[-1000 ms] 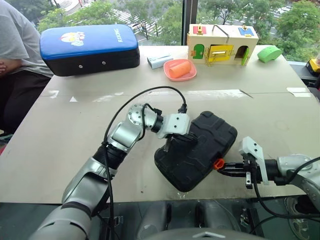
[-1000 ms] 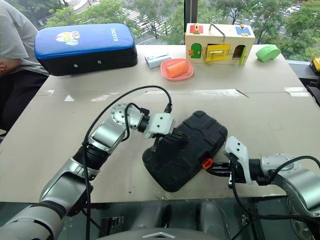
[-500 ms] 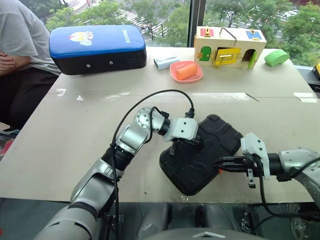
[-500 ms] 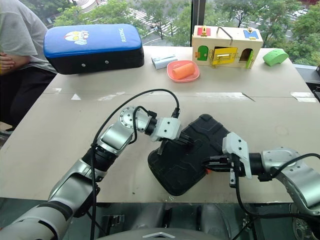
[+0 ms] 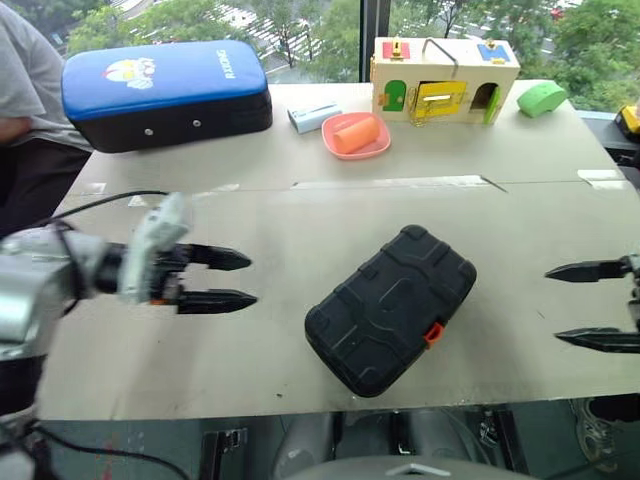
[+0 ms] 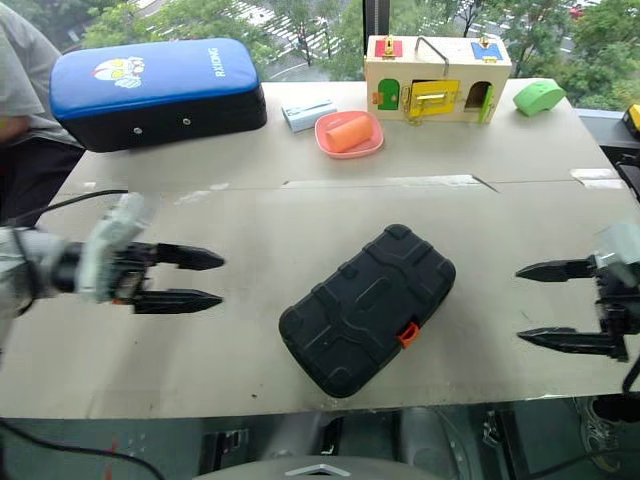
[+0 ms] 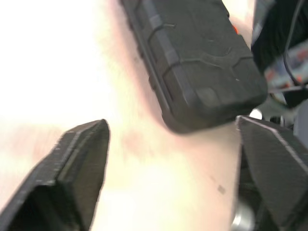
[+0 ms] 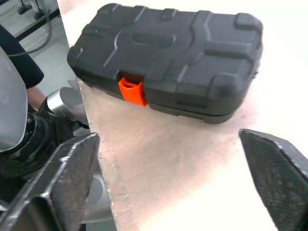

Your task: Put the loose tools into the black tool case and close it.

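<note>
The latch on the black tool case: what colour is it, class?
Orange. The latch stands out against the black tool case, clearest in the right wrist view.

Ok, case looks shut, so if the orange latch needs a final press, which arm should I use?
Right, probably. The orange latch sits on the black tool case edge facing the right gripper, which is open and points at it. The left gripper faces the far, latchless side.

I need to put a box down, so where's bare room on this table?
Bare patches: between the left gripper and the closed black tool case, and between that case and the right gripper. The far edge is crowded: blue-topped case, pink dish, wooden latch box.
</note>
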Robot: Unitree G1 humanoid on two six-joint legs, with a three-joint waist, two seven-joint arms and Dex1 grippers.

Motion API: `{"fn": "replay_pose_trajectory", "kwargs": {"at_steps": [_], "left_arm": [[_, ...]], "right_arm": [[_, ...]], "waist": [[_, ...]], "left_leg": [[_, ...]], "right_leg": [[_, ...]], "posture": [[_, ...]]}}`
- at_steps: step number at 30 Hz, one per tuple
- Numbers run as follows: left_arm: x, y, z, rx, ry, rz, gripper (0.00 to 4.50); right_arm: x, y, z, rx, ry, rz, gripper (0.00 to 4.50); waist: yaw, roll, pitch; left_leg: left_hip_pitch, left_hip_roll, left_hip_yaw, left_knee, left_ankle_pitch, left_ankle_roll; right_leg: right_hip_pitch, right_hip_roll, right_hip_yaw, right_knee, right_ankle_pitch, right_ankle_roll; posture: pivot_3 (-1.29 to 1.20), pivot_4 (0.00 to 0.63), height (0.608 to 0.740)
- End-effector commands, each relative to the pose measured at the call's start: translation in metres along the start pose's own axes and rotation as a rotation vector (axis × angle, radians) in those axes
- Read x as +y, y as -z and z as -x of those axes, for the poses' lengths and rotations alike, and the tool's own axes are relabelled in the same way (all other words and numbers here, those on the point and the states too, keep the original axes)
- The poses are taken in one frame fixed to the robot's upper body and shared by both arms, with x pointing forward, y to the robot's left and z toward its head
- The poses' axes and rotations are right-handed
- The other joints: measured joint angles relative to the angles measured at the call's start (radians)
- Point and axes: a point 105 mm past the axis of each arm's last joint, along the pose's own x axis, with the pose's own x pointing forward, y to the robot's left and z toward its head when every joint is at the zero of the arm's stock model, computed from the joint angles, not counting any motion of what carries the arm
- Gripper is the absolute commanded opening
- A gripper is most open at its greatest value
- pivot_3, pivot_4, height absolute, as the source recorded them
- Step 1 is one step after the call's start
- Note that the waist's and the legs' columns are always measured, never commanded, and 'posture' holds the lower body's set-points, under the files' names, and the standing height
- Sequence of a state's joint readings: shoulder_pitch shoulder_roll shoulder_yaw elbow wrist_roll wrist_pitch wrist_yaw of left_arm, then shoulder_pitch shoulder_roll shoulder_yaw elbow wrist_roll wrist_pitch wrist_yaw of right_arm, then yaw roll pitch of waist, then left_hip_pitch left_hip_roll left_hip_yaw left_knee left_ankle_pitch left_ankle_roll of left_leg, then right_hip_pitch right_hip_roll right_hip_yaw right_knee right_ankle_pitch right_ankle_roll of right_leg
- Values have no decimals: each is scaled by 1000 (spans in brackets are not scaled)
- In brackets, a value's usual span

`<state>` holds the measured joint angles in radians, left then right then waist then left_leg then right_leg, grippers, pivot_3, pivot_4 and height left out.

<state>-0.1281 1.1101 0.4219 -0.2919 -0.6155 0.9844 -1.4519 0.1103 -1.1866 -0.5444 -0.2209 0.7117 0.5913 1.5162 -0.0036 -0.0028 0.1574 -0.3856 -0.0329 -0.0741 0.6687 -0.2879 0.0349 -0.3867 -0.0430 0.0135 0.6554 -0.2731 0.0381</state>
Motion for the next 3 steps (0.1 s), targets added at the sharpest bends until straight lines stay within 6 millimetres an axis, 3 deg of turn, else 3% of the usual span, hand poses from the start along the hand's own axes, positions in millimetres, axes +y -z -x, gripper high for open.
{"fn": "replay_pose_trajectory", "kwargs": {"at_steps": [1, 3], "left_arm": [[-12, -11, 13, -68, -91, -37, 4484], [-18, -12, 9, -104, -85, -34, 4484]], "right_arm": [[-3, -7, 4, -13, -7, 37, 4473], [-5, -7, 1, -16, -19, 46, 4473]], "waist": [[9, 0, 1], [15, 0, 1]], "left_leg": [[0, -1, 0, 0, 0, 0], [0, -1, 0, 0, -1, 2]], "right_leg": [[0, -1, 0, 0, 0, 0], [0, -2, 0, 1, 0, 0]], "posture": [[0, 150, 735], [0, 150, 735]]}}
